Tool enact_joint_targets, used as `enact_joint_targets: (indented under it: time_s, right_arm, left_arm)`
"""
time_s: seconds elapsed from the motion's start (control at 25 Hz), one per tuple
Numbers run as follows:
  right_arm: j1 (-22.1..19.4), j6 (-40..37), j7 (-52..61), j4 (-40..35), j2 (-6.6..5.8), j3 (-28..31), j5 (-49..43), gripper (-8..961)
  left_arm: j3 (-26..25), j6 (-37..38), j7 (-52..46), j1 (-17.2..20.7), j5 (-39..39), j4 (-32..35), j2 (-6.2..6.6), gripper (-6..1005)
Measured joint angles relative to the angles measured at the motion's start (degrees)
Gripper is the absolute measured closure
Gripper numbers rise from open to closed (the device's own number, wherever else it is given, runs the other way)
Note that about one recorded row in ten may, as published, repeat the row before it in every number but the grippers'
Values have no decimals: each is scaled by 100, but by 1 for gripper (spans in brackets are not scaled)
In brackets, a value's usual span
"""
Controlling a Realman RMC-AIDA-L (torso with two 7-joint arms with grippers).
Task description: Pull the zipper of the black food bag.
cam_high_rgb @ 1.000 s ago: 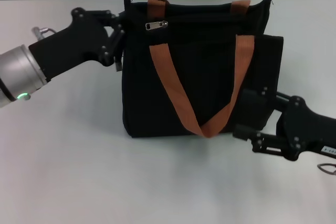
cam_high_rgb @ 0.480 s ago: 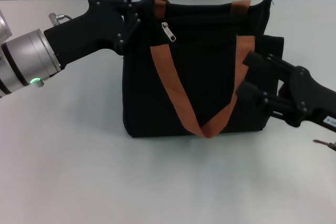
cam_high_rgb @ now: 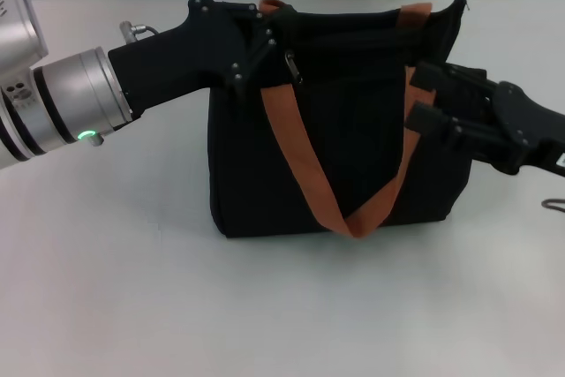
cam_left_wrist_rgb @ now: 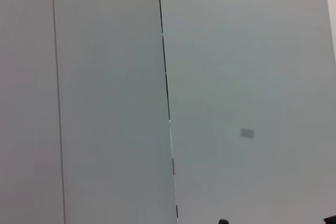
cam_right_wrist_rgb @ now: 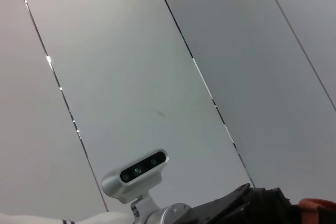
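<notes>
On the white table [cam_high_rgb: 132, 289] stands the bag [cam_high_rgb: 344, 147], upright, its two orange straps [cam_high_rgb: 296, 147] hanging down the near face and meeting low at the middle. Along the bag's top edge, toward its left end, the zipper [cam_high_rgb: 290, 66] hangs with its tab dangling just right of the left gripper [cam_high_rgb: 256, 46]. That gripper reaches in from the left and sits against the top left corner of the bag; its fingers are clenched, but on what cannot be told, since the black claw merges with the black fabric. The right gripper [cam_high_rgb: 424, 99] is at the bag's right side, fingers spread with one above the other, seemingly pressed against the fabric rather than clamped round it; probably it is steadying the bag.

The step in hand looks like the approach to the zipper, or the start of the pull. Next, the tab must be firmly pinched and drawn rightward along the track while the right arm keeps the bag from sliding.
</notes>
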Motion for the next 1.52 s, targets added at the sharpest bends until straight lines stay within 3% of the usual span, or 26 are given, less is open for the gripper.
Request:
enact_joint_targets:
  time_s: [0.12,0.52,0.96,1.52]
  right_arm:
    - [229,520,-19,45,60,-37,-5,127]
    - [520,925,-73,364,101,-44,14,128]
    - [622,980,-218,475,102,-44,19,128]
    - [797,1044,-201,473,101,-53,-17,195]
  left_arm:
    - [-5,5,-1,-92,-106,-126,-3,976]
    - [11,79,-44,-191,-398,-154,-1,975]
    - [65,63,-78,-352,-526,-252,-1,976]
    - [84,227,-81,-392,-563,-344,-1,975]
